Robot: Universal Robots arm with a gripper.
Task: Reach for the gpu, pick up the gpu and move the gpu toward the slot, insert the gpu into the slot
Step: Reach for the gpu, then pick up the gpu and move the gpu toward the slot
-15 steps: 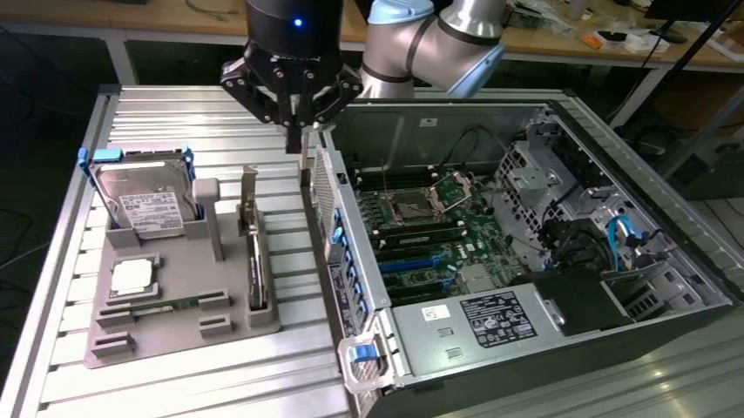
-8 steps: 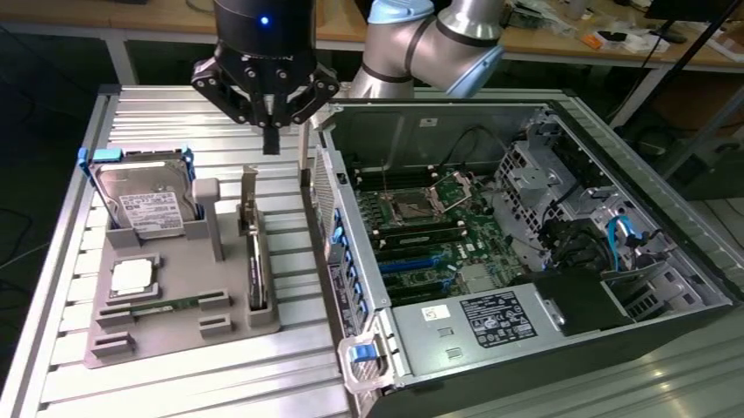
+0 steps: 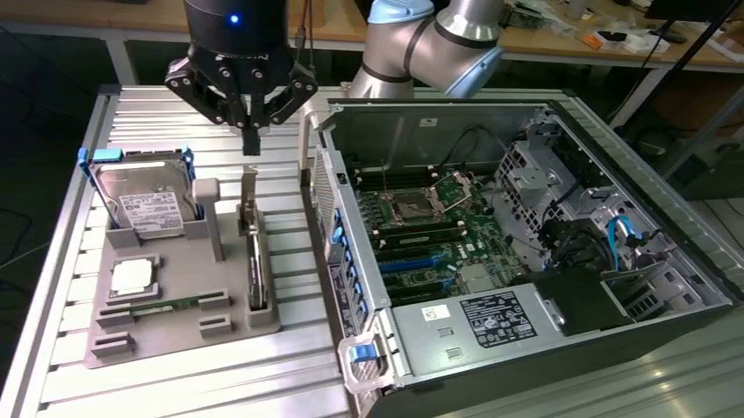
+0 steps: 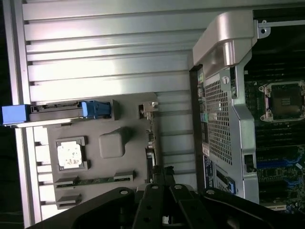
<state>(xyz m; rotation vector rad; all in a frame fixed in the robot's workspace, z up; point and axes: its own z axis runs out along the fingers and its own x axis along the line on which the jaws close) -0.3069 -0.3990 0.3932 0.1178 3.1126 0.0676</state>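
**A:** Where's the gpu (image 3: 254,261)?

**B:** Standing on edge in the grey holder (image 3: 169,335) on the worktop (image 3: 233,374), along the holder's side nearest the case (image 3: 442,131). Its bracket (image 3: 247,187) is at the far end.

**A:** And the jaws?

**B:** Closed right up, with nothing between them. They hang tip-down above the bracket end, clear of the card.

**A:** Which way does the card run?

**B:** In the exterior view its long axis goes from the far end toward the camera, alongside the case wall. So the card sits below the jaws and stretches away from them toward the near edge.

**A:** Are they squared up over its top edge?

**B:** Hard to say. From this angle they look roughly in line with it, but I can't tell how closely.

**A:** The slot (image 3: 409,264)?

**B:** Blue, on the board inside the open case, to the exterior view's right of the card, with the case wall between the two. By my reading the gpu is untouched and the reach isn't finished.
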